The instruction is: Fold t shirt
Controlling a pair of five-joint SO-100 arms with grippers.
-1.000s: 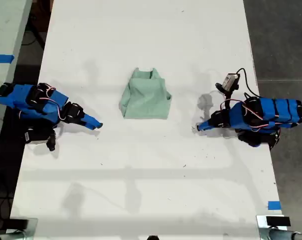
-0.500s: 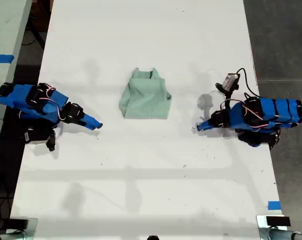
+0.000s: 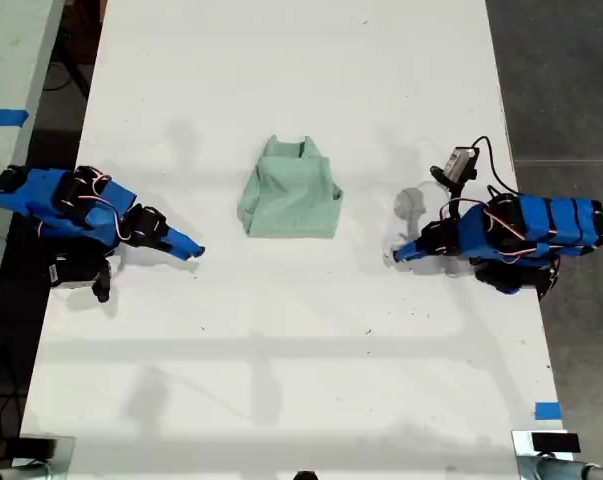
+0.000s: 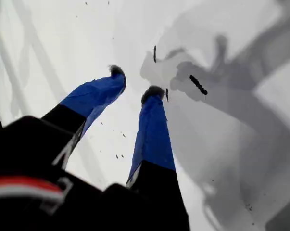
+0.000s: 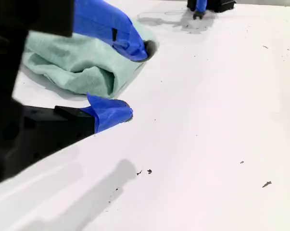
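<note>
tabletop (image 3: pixel 281 380): a long white surface that fills the exterior view from top to bottom. its long edges run down that view's left and right, with dark floor beyond each. nothing has shifted on it over the last second, which suggests a pause between moves and not a fold in progress.

arms: two blue arms lie low at mid-height, one at each long edge of the tabletop, both as they were a second ago. each base sits close to its edge, so the free room lies inward, toward the middle.

t shirt (image 3: pixel 291 195): lies at the middle of the tabletop, a little toward the exterior view's top, well apart from both arms. it is already a compact, roughly square bundle with the collar notch toward that view's top. its outline is unchanged, so the folding looks largely done. bare white surface surrounds it on every side, with the widest clear stretch toward the exterior view's bottom.

my second hand (image 3: pixel 193 250): on the exterior view's left, its jaws moderately apart and holding nothing. its wrist view shows the cloth just beyond the fingertips, not touching them.

my first hand (image 3: pixel 393 257): on the exterior view's right, tipped down at the bare tabletop, its jaws a narrow gap apart and holding nothing.

blue tape (image 3: pixel 547 410): a small marker near the edge at the exterior view's lower right, clear of any likely path.
</note>
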